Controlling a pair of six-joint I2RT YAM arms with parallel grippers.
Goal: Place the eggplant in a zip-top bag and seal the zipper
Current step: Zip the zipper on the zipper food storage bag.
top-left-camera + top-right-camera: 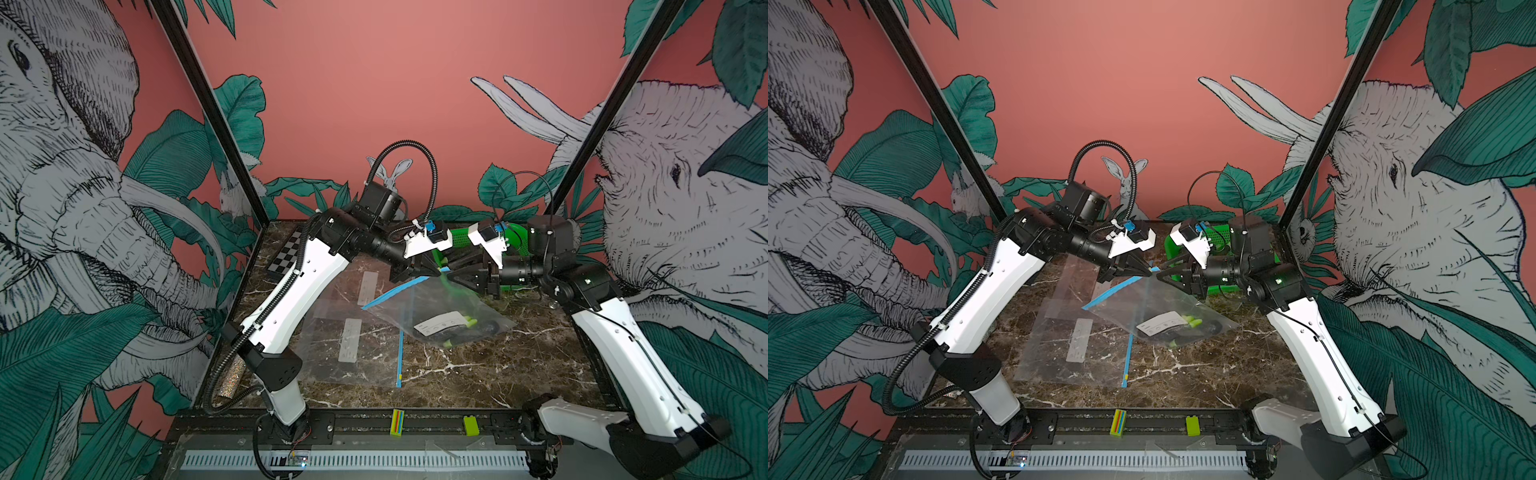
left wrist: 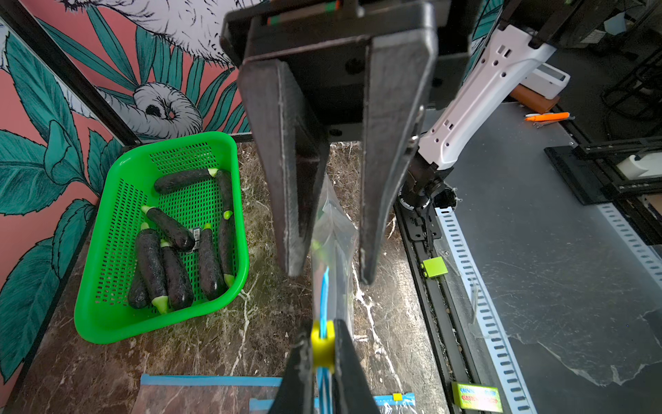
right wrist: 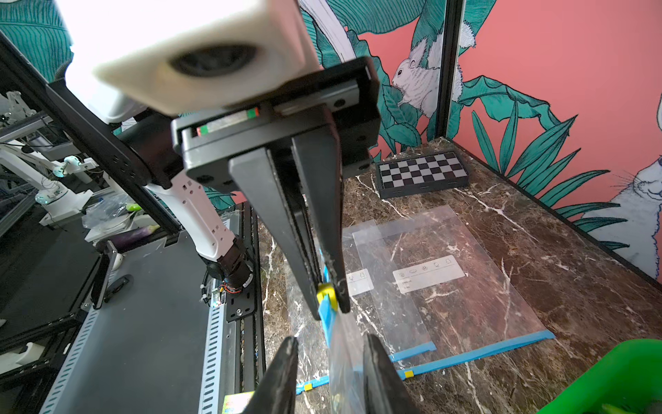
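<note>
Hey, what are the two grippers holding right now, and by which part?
The left gripper pinches the zip-top bag by its yellow slider on the blue zipper. The right gripper holds nothing: its jaws stand open, straddling the bag's edge.

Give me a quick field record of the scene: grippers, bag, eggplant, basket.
bag: zipper end lifted, bottom hanging above table
eggplant: inside bag
left gripper: jaws shut on the yellow slider
right gripper: jaws open, bag corner between them
basket: green, more eggplants inside
spare bags: flat on table
</note>
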